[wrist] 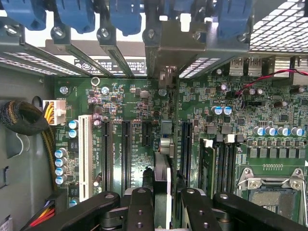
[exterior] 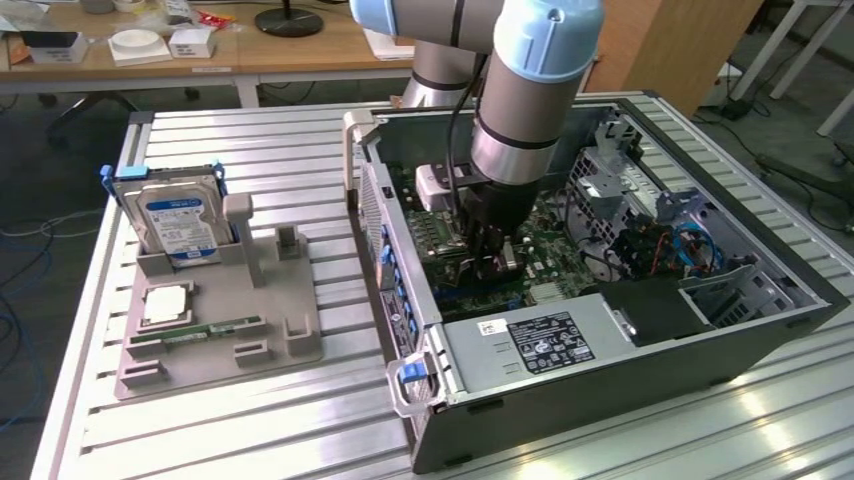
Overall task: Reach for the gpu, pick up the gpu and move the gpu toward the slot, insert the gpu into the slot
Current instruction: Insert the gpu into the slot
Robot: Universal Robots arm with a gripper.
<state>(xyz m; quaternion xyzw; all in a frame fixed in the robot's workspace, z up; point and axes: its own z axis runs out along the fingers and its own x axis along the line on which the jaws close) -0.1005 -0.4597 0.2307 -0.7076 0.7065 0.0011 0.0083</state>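
Note:
My gripper [exterior: 487,255] reaches down into the open computer case [exterior: 747,320], over the green motherboard [wrist: 139,103]. It is shut on the gpu [wrist: 162,173], seen edge-on as a thin card standing upright between my black fingers [wrist: 139,204]. The card's silver end bracket [wrist: 166,53] lies against the case's rear wall, among the blue bracket clips [wrist: 127,17]. The card runs parallel to the long black connectors [wrist: 126,154] on either side of it. The slot is hidden beneath the card. Whether the card's lower edge is seated I cannot tell.
Beside the card are memory connectors [wrist: 226,163] and the silver processor socket [wrist: 269,192]. Bundled cables [wrist: 24,118] line one case wall. A power supply [exterior: 534,340] fills the case's near end. Outside, a grey fixture [exterior: 220,330] carries a blue-labelled hard drive [exterior: 180,215] and a memory stick [exterior: 200,328].

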